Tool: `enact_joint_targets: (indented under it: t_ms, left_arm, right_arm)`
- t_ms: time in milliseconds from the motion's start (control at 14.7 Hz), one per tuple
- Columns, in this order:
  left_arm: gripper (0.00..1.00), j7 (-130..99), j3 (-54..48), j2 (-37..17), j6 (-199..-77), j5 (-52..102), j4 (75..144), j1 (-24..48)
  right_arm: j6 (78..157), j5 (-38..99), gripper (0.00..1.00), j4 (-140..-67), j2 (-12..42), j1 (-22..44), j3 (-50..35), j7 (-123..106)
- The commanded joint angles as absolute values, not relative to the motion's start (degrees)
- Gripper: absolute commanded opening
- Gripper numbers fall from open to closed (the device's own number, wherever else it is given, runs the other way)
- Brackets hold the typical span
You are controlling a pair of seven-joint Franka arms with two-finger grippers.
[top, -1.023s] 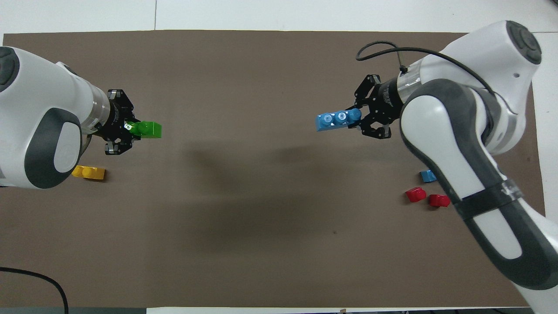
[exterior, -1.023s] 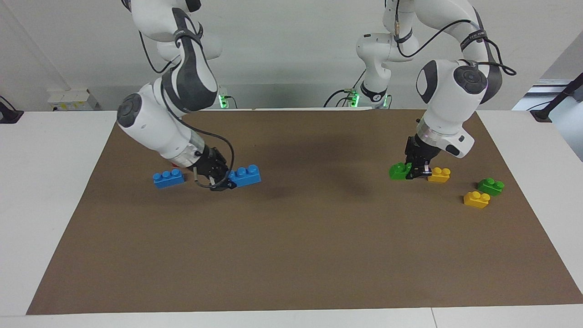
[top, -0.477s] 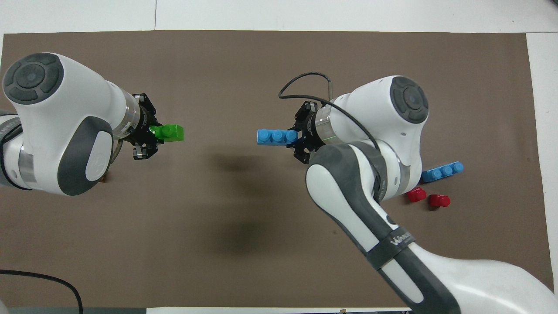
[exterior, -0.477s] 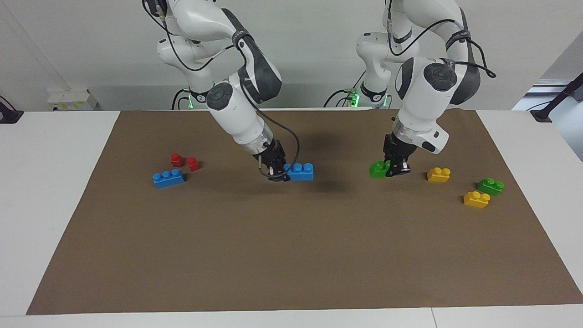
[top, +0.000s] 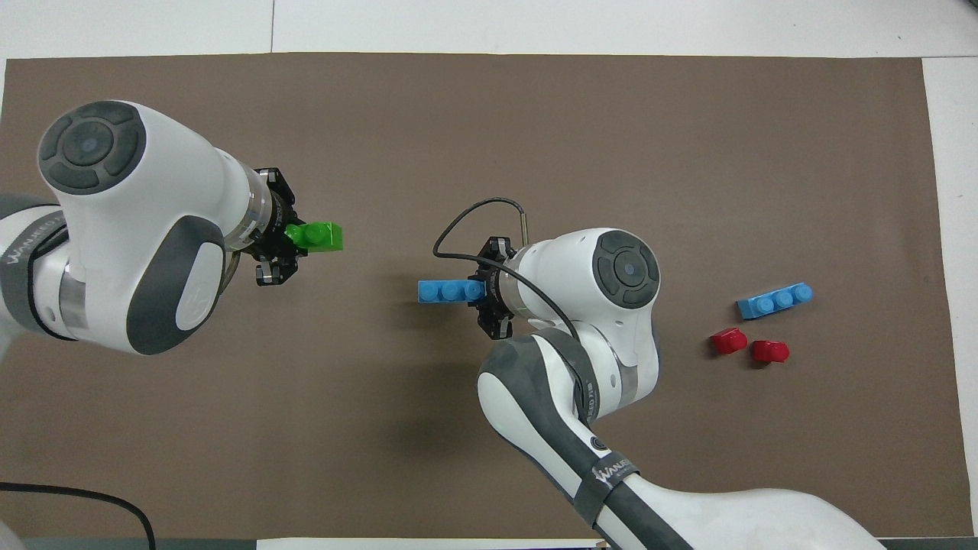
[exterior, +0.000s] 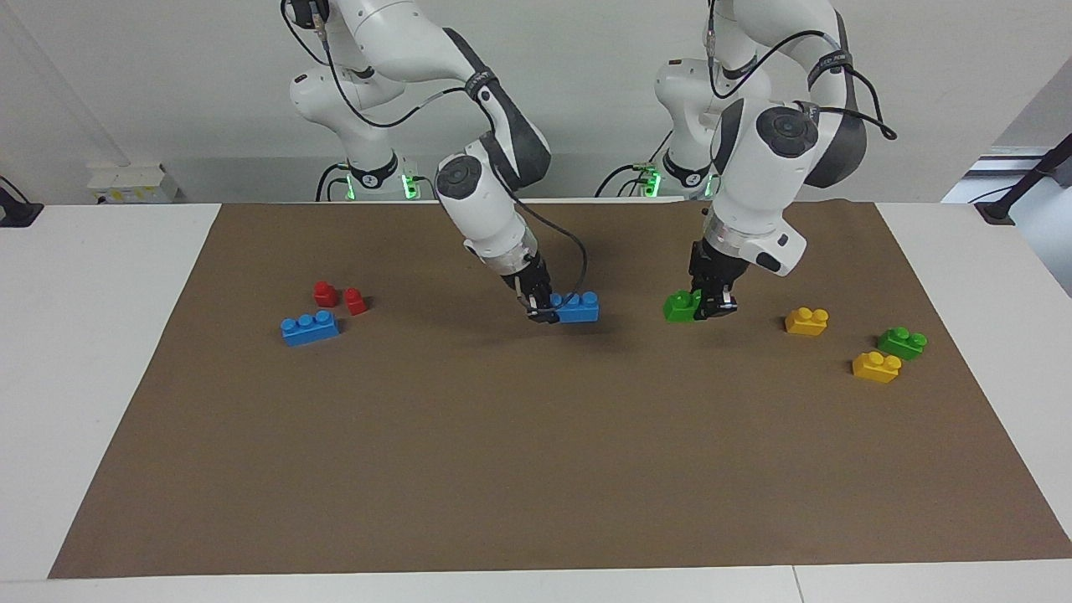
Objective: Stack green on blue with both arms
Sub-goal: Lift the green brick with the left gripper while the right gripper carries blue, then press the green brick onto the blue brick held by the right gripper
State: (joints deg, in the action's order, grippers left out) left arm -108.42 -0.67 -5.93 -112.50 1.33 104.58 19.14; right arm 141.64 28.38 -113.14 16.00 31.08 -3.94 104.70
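My right gripper [exterior: 543, 306] is shut on one end of a blue three-stud brick [exterior: 579, 307] and holds it level, low over the middle of the brown mat [exterior: 536, 469]. My left gripper [exterior: 713, 306] is shut on a green two-stud brick [exterior: 681, 306], held well above the mat beside the blue one, with a gap between them. In the overhead view the left gripper [top: 293, 237] holds the green brick [top: 319, 237], and the right gripper [top: 483, 292] holds the blue brick [top: 445, 291], their free ends pointing at each other.
A second blue brick [exterior: 310, 327] and two red pieces [exterior: 326, 293] [exterior: 355, 301] lie toward the right arm's end. Two yellow bricks [exterior: 806, 321] [exterior: 876, 366] and a second green brick [exterior: 902, 342] lie toward the left arm's end.
Both grippers have carried their bricks toward the mat's middle, the right one much farther. The gap between the green and blue bricks has narrowed.
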Motion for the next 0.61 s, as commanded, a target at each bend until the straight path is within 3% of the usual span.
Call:
enact_joint_targets:
  t_ms: [0,545]
  left_arm:
    - [0.00,-110.48,0.09,-4.31,-112.59,1.49,106.17,21.53]
    - [0.00,-114.52,0.09,-0.88,-123.48,1.41,116.45,28.56]
  right_arm:
    - [144.48,30.15,0.00,-115.83,15.82,31.99,-3.69,104.77]
    - [150.46,31.02,0.00,-120.14,16.61,33.13,-3.69,104.41]
